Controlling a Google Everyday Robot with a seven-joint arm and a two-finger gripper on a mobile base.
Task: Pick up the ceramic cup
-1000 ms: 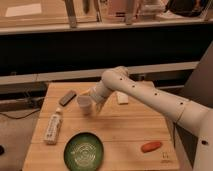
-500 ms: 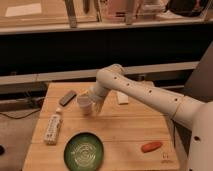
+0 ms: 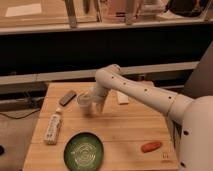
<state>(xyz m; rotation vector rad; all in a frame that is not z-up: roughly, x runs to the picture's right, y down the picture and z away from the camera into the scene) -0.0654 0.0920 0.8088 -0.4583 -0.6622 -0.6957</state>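
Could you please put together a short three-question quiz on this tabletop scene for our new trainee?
1. True or false: the gripper is at the ceramic cup.
2. Which thing lies nearest the table's front edge: A) green plate, B) dark remote, C) white bar?
3. Fill in: the orange thing lies to the ____ of the plate in the camera view.

Key: 1 true; 2 A; 3 right. The white bottle lies flat near the left edge.

white arm [image 3: 145, 92] bent low, gripper [image 3: 89, 101] at its leftward end
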